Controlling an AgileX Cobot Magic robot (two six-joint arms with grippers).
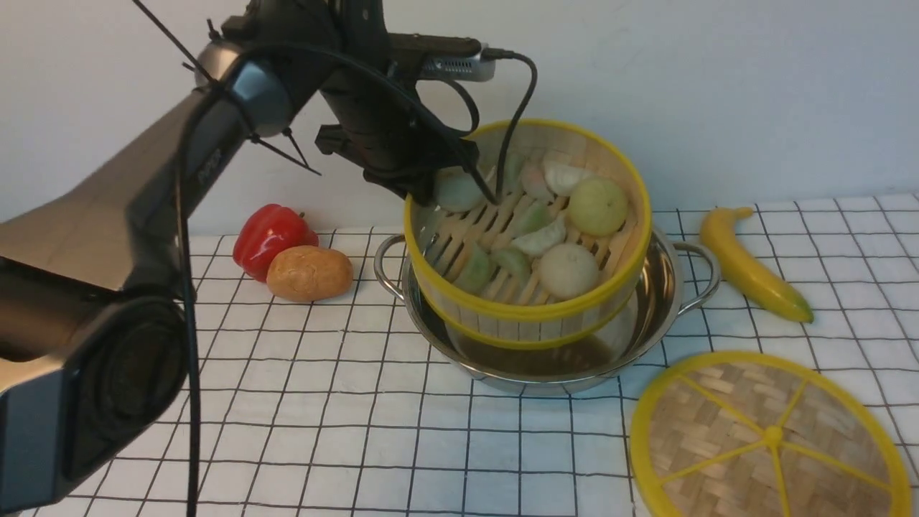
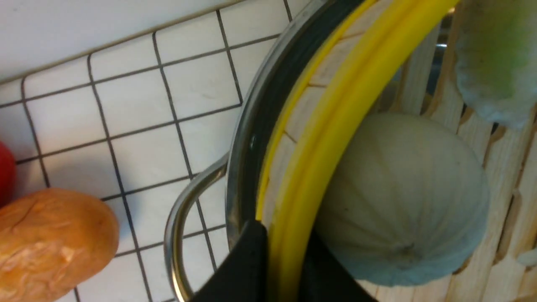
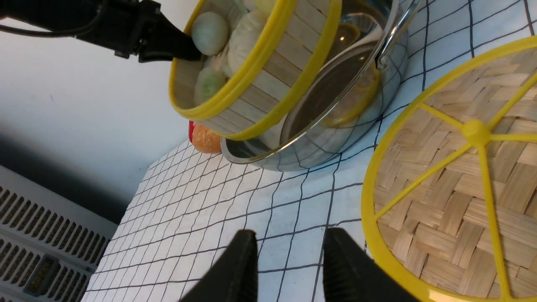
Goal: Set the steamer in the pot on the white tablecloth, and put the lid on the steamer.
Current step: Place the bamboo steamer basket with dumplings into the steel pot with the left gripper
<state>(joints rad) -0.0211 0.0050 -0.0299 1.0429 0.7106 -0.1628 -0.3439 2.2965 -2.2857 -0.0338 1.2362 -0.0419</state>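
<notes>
The steamer (image 1: 531, 323), a bamboo basket with yellow rims holding pale buns and dumplings, hangs tilted with its lower edge dipping into the shiny pot (image 1: 668, 301) on the white tablecloth (image 1: 323, 402). My left gripper (image 1: 431, 190) is shut on the steamer's far left rim (image 2: 335, 138), one finger outside the wall and one inside beside a bun (image 2: 402, 197). The woven lid (image 1: 772, 434) lies flat at the front right. My right gripper (image 3: 289, 243) hovers open over the cloth just beside the lid's rim (image 3: 377, 251), holding nothing.
A red pepper (image 1: 269, 233) and a brown bread roll (image 1: 309, 273) lie left of the pot, close to its handle (image 2: 180, 235). A banana (image 1: 754, 266) lies to the pot's right. A pale wall runs along the back of the cloth.
</notes>
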